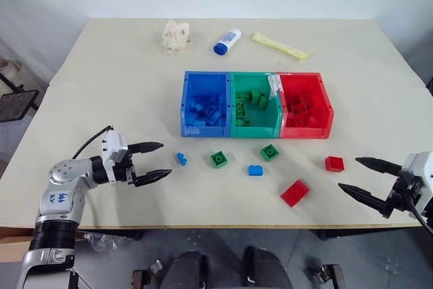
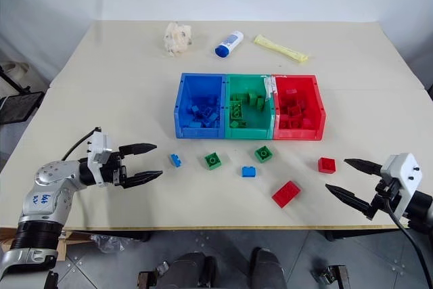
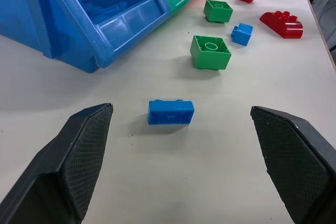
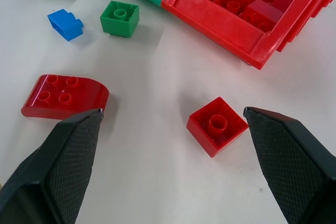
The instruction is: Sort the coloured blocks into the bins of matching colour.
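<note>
So I see the big pale bench (image 1: pixel 101 99) first. On it sit the bins (image 1: pixel 256 130), three trays joined in a row that runs from left to right: the blue bin (image 1: pixel 186 109) on the left, the green bin (image 1: pixel 235 123) in the middle and the red bin (image 1: pixel 327 109) on the right. Each one already has bricks of its own colour inside. A small white label (image 1: pixel 273 87) hangs on the wall between green and red, but I cannot read it.

My left pincer (image 1: pixel 157 161) hangs open over the bench on the left side, pointing to the right. My right pincer (image 1: pixel 362 175) hangs open on the right side, pointing to the left. Both are holding nothing.

At the far edge lie a long yellow packet (image 1: pixel 281 45), a crumpled pale lump (image 1: pixel 176 36) and a white bottle (image 1: pixel 228 40) with a blue cap, lying on its side.

Six coloured blocks lie loose in front of the bins. The oblong red block (image 1: pixel 295 192) is the biggest; its long side slants, with the far end to the right. The square red block (image 1: pixel 334 164) lies just ahead of my right pincer. Two square green blocks (image 1: pixel 218 160) (image 1: pixel 269 152) sit upside down, near each other. One little blue block (image 1: pixel 255 170) lies between them, a bit nearer me. The other blue block (image 1: pixel 180 158) lies just ahead of my left pincer, its long side pointing away from me.
</note>
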